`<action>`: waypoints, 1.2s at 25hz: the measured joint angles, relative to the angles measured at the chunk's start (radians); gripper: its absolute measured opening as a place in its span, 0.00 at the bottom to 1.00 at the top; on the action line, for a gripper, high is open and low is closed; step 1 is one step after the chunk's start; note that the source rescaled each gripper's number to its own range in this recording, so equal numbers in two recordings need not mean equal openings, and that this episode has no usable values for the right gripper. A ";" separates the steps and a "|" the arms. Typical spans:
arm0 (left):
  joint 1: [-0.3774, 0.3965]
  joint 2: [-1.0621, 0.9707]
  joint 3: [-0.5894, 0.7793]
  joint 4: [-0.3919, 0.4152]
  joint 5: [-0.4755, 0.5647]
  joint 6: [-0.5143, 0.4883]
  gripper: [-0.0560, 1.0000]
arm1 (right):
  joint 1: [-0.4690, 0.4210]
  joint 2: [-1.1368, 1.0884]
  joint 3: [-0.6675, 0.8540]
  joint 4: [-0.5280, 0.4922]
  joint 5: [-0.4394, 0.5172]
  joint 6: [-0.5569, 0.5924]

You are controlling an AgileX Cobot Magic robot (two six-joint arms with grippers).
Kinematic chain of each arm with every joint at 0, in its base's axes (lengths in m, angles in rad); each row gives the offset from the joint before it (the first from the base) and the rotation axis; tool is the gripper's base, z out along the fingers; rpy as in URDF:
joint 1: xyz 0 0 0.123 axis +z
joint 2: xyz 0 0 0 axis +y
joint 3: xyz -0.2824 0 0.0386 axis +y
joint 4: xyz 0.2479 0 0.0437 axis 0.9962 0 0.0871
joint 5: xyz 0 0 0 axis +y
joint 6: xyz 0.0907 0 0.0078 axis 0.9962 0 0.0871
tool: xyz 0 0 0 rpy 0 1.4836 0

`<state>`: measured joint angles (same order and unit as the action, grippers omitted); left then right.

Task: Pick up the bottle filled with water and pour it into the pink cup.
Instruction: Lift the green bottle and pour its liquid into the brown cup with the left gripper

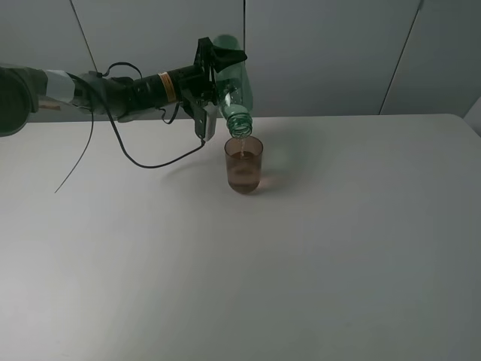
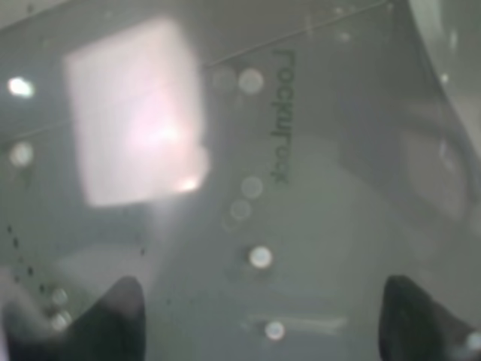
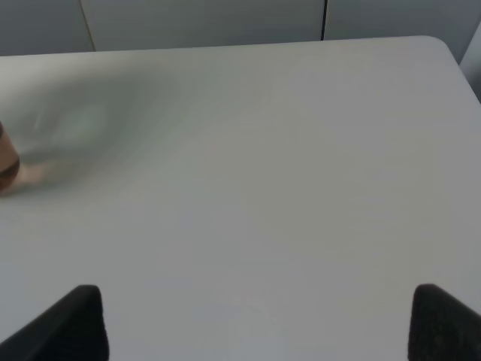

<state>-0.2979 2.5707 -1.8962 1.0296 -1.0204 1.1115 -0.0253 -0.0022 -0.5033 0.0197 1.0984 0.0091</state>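
The green transparent bottle (image 1: 234, 81) is held tipped over, its open neck pointing down just above the pink cup (image 1: 244, 167). A thin stream of water runs from the neck into the cup, which holds some water. My left gripper (image 1: 213, 75) is shut on the bottle's body. In the left wrist view the bottle's wall (image 2: 285, 188) fills the frame between the fingertips of the left gripper (image 2: 263, 323). My right gripper (image 3: 255, 323) is open and empty over bare table; the cup's edge (image 3: 6, 162) shows at that view's side. The right arm is outside the exterior view.
The white table (image 1: 338, 248) carries only the cup. A black cable (image 1: 143, 162) from the left arm hangs down and rests on the table left of the cup. Grey wall panels stand behind the table's far edge.
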 joint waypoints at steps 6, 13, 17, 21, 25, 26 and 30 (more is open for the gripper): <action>0.000 0.000 0.000 0.000 -0.019 0.191 0.06 | 0.000 0.000 0.000 0.000 0.000 0.000; 0.000 -0.003 -0.002 0.002 -0.040 0.226 0.06 | 0.000 0.000 0.000 0.000 0.000 0.000; 0.000 -0.003 -0.002 0.004 -0.040 0.217 0.06 | 0.000 0.000 0.000 0.000 0.000 0.000; 0.000 -0.003 -0.002 0.006 -0.042 0.216 0.06 | 0.000 0.000 0.000 0.000 0.000 0.000; 0.000 -0.003 -0.002 0.006 -0.044 0.216 0.06 | 0.000 0.000 0.000 0.000 0.000 0.000; 0.000 -0.003 -0.002 0.006 -0.044 0.216 0.06 | 0.000 0.000 0.000 0.000 0.000 0.000; 0.000 -0.008 -0.002 0.011 -0.044 0.216 0.06 | 0.000 0.000 0.000 0.000 0.000 0.000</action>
<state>-0.2979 2.5628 -1.8984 1.0404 -1.0641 1.3270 -0.0253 -0.0022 -0.5033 0.0197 1.0984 0.0091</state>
